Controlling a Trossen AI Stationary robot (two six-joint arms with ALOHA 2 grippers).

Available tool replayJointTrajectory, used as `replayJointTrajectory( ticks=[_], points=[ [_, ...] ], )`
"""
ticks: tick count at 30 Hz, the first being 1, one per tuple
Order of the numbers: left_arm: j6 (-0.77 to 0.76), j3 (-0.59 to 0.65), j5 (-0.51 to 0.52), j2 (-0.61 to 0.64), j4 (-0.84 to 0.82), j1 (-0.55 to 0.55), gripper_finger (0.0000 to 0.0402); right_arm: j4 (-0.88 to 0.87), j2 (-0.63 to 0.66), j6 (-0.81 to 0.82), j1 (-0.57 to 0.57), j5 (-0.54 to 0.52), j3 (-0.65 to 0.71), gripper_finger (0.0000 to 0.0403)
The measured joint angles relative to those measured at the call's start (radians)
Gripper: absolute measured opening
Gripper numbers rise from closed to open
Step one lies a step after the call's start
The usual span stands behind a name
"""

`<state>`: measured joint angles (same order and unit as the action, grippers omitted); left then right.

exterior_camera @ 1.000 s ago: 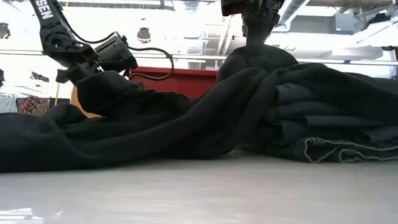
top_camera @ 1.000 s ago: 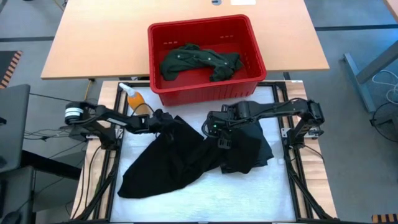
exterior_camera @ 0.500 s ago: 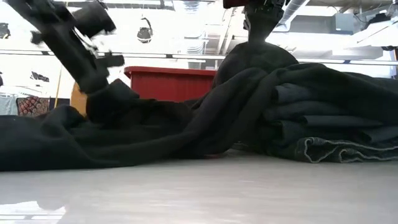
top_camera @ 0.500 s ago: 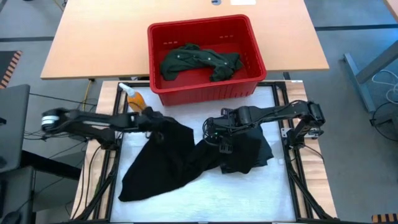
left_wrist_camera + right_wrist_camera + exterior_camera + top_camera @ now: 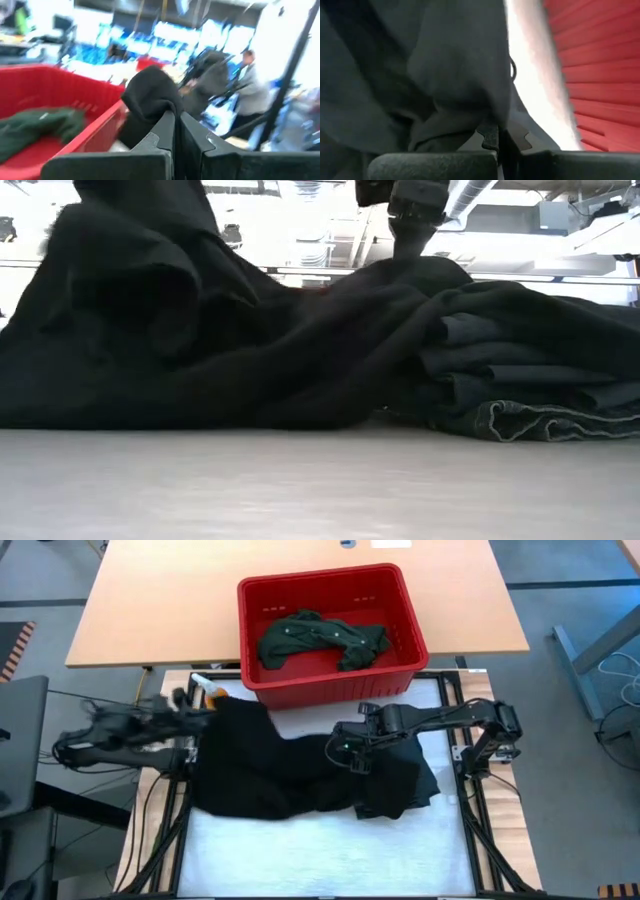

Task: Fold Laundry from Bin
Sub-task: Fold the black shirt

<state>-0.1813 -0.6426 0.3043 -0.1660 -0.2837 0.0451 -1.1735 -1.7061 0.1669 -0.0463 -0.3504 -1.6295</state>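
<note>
A black garment (image 5: 270, 765) lies spread from the table's left side to its middle, one end lapping a stack of folded dark jeans (image 5: 405, 785). My left gripper (image 5: 177, 117) is shut on its left far end, raised above the table near the bin's near left corner. My right gripper (image 5: 350, 752) is shut on the garment's right end, above the jeans. The red bin (image 5: 405, 660) stands at the far middle with a dark green shirt (image 5: 320, 640) lying on its floor. My left gripper pinches a bunched fold of the black garment (image 5: 157, 100) between its two fingers. The cloth bulges up past the fingertips. That end is lifted, and the rest hangs down from it in folds (image 5: 140, 290) to the table. My right gripper pinches the black garment's right end (image 5: 485, 112) between its shut fingers, coming from above. The cloth is bunched around the fingers, so one layer or several cannot be told. Below the gripper it drapes over the folded jeans (image 5: 520, 380).
A small orange bottle (image 5: 212, 692) stands beside the bin's near left corner, close to my left gripper. White table surface (image 5: 330, 850) shows along the near edge. A person (image 5: 250, 85) stands in the room beyond the table.
My left gripper has shut on the black garment and gone up and toward the table's far left. The garment's left part has been lifted and drawn leftward, and its near left lobe has pulled back from the near edge. The right end has stayed with my right gripper.
</note>
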Motion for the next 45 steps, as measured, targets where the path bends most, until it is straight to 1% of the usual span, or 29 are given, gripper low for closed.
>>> replayJointTrajectory(
  ticks=[3, 6, 12, 17, 19, 21, 27, 29, 31, 33, 35, 38, 40, 42, 45],
  points=[
    [-0.007, 0.002, -0.059, 0.086, 0.022, 0.007, 0.0000, -0.002, 0.000, 0.007, 0.019, -0.027, 0.000, 0.0021],
    [-0.009, 0.002, -0.095, 0.137, 0.040, 0.007, 0.0000, -0.008, 0.000, 0.017, 0.035, -0.082, 0.000, 0.0021],
    [-0.012, 0.002, -0.121, 0.146, 0.055, 0.007, 0.0000, -0.046, 0.000, 0.035, 0.062, -0.264, 0.000, 0.0021],
    [0.005, 0.002, -0.089, 0.138, 0.055, 0.007, 0.0000, -0.045, 0.001, 0.009, 0.093, -0.330, 0.000, 0.0021],
    [0.009, 0.002, -0.079, 0.138, 0.055, 0.007, 0.0000, -0.045, 0.001, 0.007, 0.103, -0.373, 0.000, 0.0021],
    [0.016, 0.002, -0.071, 0.138, 0.055, 0.007, 0.0000, -0.046, 0.001, -0.010, 0.108, -0.457, 0.000, 0.0021],
    [0.031, 0.002, -0.064, 0.138, 0.082, 0.007, 0.0000, -0.048, 0.006, -0.023, 0.090, -0.907, -0.021, 0.0021],
    [0.039, 0.002, -0.087, 0.138, 0.117, 0.007, 0.0000, -0.042, 0.006, -0.052, 0.078, -0.995, -0.051, 0.0021],
    [0.041, 0.002, -0.118, 0.138, 0.172, 0.007, 0.0000, -0.036, 0.007, -0.087, 0.067, -1.017, -0.083, 0.0021],
    [0.034, 0.002, -0.150, 0.136, 0.228, 0.007, 0.0000, -0.048, 0.010, -0.081, 0.046, -1.017, -0.113, 0.0021],
    [0.020, 0.002, -0.194, 0.130, 0.266, 0.007, 0.0000, -0.073, 0.029, -0.045, 0.013, -1.017, -0.125, 0.0020],
    [-0.042, 0.016, -0.298, 0.103, 0.357, 0.007, 0.0000, -0.098, 0.086, 0.015, -0.060, -1.016, -0.127, 0.0020],
    [-0.099, 0.035, -0.392, 0.064, 0.460, 0.007, 0.0000, -0.110, 0.134, 0.058, -0.132, -1.015, -0.127, 0.0020],
    [-0.155, 0.050, -0.481, 0.004, 0.586, 0.007, 0.0000, -0.109, 0.189, 0.091, -0.230, -0.996, -0.128, 0.0020],
    [-0.231, 0.055, -0.578, -0.112, 0.746, 0.008, 0.0000, -0.103, 0.273, 0.129, -0.417, -0.935, -0.129, 0.0020]
  ],
)
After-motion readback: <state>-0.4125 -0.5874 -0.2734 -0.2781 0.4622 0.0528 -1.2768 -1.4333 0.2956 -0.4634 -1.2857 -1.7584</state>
